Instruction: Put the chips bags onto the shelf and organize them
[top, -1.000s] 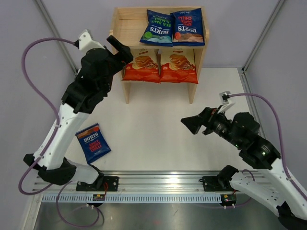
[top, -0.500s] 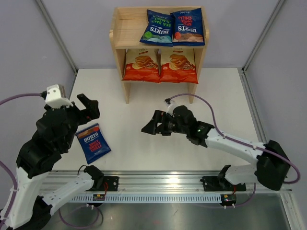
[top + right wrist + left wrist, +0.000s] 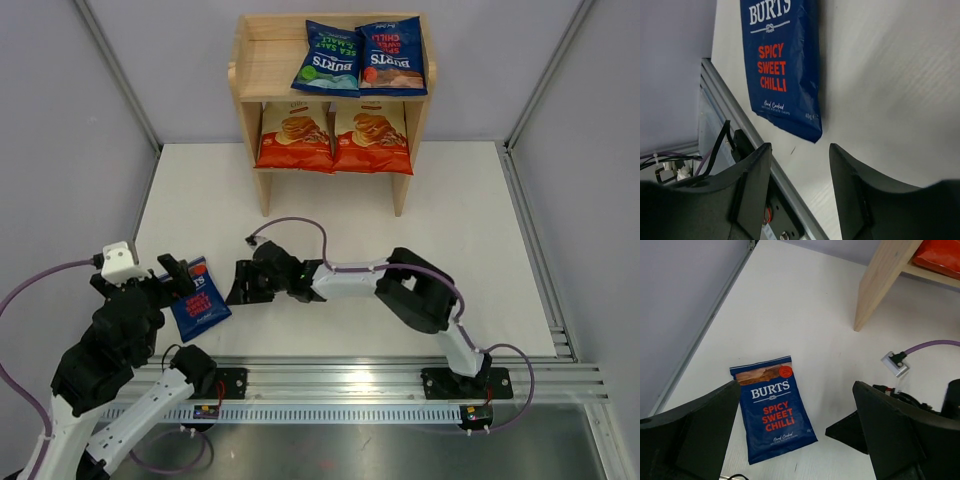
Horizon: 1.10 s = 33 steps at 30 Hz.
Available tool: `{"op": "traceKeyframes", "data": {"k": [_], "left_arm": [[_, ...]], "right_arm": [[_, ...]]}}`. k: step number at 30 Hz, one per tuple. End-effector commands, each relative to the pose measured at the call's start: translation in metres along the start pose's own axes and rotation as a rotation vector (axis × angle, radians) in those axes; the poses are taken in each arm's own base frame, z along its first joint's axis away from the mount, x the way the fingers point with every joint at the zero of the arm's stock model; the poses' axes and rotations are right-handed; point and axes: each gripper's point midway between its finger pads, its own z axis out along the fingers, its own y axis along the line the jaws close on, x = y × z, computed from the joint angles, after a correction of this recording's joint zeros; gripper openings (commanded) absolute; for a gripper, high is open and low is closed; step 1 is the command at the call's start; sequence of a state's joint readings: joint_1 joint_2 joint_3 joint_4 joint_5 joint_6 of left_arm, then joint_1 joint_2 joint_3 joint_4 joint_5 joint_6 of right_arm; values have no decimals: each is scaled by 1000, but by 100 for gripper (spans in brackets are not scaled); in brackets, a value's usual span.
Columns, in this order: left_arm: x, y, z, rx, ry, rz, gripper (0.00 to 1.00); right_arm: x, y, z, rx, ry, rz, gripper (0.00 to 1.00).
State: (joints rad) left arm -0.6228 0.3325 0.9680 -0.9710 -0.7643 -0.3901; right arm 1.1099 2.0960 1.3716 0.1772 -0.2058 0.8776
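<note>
Bags counted: five in all. Four are on the shelf, one is off it.

Top tier of the shelf: two blue bags, side by side and touching, pushed to the right. The green-labelled blue bag is on the left and the red-labelled blue bag on the right. About the left third of that tier is bare wood.

Lower tier: two cream-and-orange bags, also side by side. The left orange bag and the right orange bag are leaned with their tops toward the back.

Off the shelf: the loose blue bag, marked "Spicy Sweet Chilli", lies flat on the white table. It is well in front of the shelf and out past its left leg, close to the table's front edge.

Grippers counted: two, both at the loose blue bag and both far from the shelf.

The left gripper is held above the bag with its jaws spread wide. Nothing is gripped, and the bag is framed between the two fingers in the wrist view.

The right gripper is low over the table, just beside the bag's right edge, on the side nearer the shelf's centre. Its jaws are parted and nothing is held. The bag lies ahead of the fingertips, not between them. Contact with the bag cannot be told.
</note>
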Motion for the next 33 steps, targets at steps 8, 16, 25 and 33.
{"op": "traceKeyframes", "data": {"k": [8,16,25,33], "left_arm": [[-13,19,-10,-27,-126,-116,99],[-8,11,-4,-20,-86,-84,99],[-6,3,-4,21,-69,-81,99],[10,-56,-4,268,46,-177,99]], "right_arm": [[36,-1,65,23,157,-60,56],[49,-27,80,106,189,-32,51],[17,-9,63,44,-4,-32,0],[-22,-34,-36,147,-287,-40,0]]}}
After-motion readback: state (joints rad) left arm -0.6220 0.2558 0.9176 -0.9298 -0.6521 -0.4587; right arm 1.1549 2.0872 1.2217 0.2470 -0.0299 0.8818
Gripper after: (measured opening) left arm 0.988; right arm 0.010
